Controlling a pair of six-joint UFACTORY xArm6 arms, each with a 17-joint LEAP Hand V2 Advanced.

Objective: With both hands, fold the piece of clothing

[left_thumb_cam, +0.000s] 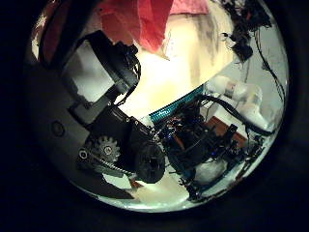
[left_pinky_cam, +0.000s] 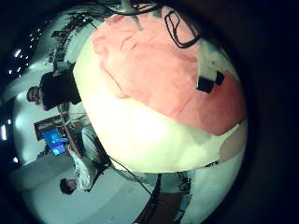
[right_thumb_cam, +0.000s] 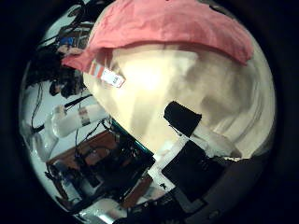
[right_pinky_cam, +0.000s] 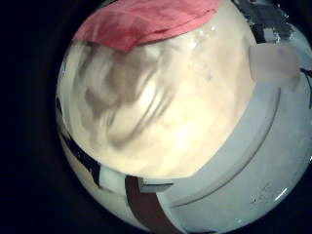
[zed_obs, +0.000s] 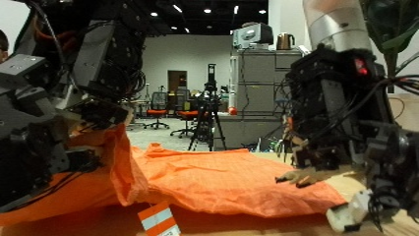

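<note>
An orange piece of clothing lies spread on the light table, with a white tag at its near edge. My right hand hangs at the cloth's other edge, its fingertips pointing down just above the table. The left little finger side palm view shows the cloth flat below. The right thumb side palm view shows the cloth and tag away from the right hand's fingers.
Bare light tabletop lies under the right hand, with the cloth at its far part. The table's edge is near. The left thumb side palm view shows the left hand's fingers and a strip of cloth.
</note>
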